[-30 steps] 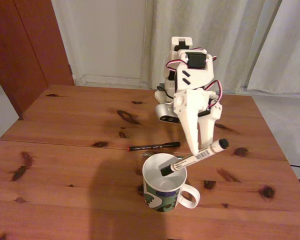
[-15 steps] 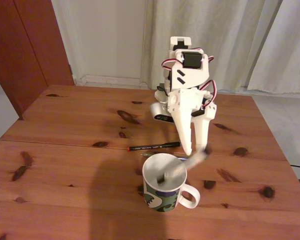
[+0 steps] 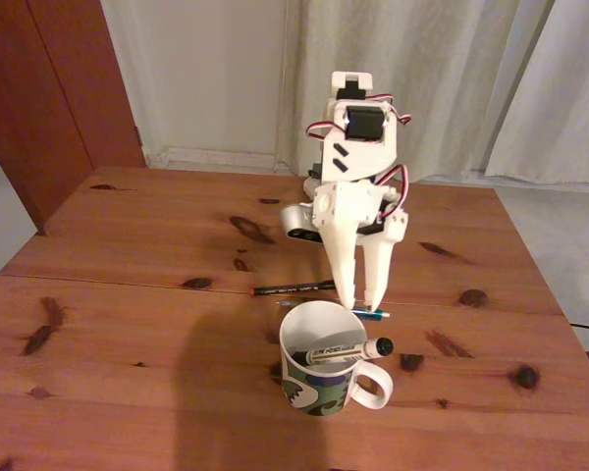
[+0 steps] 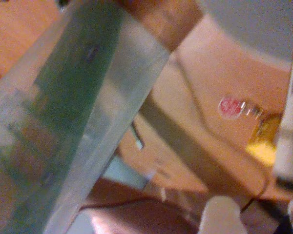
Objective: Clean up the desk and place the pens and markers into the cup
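The cup point(image 3: 319, 383), a white mug with a green camouflage pattern, stands on the desk point(image 3: 128, 314) near its front middle, handle to the right. The thick white marker point(image 3: 346, 349) lies slanted inside it, its black cap resting over the right rim. My gripper point(image 3: 359, 303) hangs just behind the cup's far rim, pointing down, open, with nothing between its fingers. The thin black pen with a red tip point(image 3: 294, 288) lies on the wood left of the fingers. The slim teal pen point(image 3: 373, 314) shows just behind the cup. In the wrist view a blurred translucent thing point(image 4: 68, 117) shows close up.
The arm's base point(image 3: 319, 211) stands at the desk's back middle. Pale curtains point(image 3: 452, 78) and a dark wooden door point(image 3: 49, 88) lie behind. Bare wood stretches over the left half of the desk; its right edge runs down near the floor point(image 3: 569, 255).
The gripper held the marker slanted over the cup, then opened. The marker dropped into the cup, and the arm swung slightly left.
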Controlling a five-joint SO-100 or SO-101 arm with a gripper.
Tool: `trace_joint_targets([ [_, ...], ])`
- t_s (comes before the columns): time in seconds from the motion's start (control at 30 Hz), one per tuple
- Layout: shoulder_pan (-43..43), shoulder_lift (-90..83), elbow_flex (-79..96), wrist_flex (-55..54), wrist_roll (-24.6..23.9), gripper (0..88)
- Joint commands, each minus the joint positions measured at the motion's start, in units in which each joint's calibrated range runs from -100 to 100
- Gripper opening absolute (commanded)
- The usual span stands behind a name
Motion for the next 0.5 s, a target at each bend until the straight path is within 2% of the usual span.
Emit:
trace_joint_targets([
  [0.0,-0.1,-9.5,4.8,-0.5,2.0,10.9],
  [0.27,-1.1,-23.1,20.7,-0.6,7.8,10.9],
  [0.47,-2.7,-31.8,33.2,-0.5,16.7,10.9],
])
